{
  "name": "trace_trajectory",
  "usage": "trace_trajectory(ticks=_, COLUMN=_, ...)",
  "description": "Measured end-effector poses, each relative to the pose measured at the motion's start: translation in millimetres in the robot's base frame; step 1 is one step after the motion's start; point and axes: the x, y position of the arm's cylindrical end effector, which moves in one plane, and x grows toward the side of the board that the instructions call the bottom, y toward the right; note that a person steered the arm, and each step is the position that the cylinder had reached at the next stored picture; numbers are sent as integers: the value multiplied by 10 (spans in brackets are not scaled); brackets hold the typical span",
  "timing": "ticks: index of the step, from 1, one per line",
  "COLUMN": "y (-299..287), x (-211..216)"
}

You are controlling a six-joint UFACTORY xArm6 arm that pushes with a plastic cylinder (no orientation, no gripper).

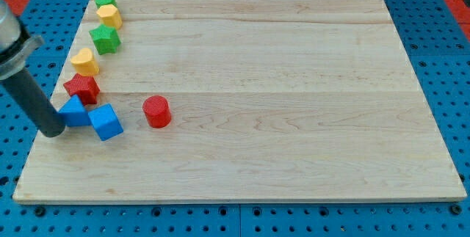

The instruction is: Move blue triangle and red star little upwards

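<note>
While against the blue triangle (74, 110), my tip (53, 131), jawless; red star (81, 87) just above, blue cube (107, 122) beside

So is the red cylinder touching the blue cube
No, the red cylinder stands apart on the view's right of the blue cube, with bare board showing between them.

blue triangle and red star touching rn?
Touching. In the camera view the blue triangle sits directly below the red star, edges meeting with no board visible between; my tip is at the triangle's left.
</note>
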Motion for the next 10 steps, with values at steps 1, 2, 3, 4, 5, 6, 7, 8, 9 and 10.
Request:
trace_trajectory(ticks=1, y=-17, x=-57)
trace_trajectory(ticks=2, y=-378, x=-125)
trace_trajectory(ticks=3, y=-378, x=-233)
trace_trajectory(ticks=4, y=-295, x=-243)
trace_trajectory(ticks=5, y=-63, x=-243)
trace_trajectory(ticks=6, y=74, x=-249)
trace_trajectory(ticks=7, y=127, x=-415)
trace_trajectory(ticks=8, y=111, x=-646)
trace_trajectory(ticks=9, y=-195, x=-649)
trace_trajectory(ticks=10, y=-475, x=-651)
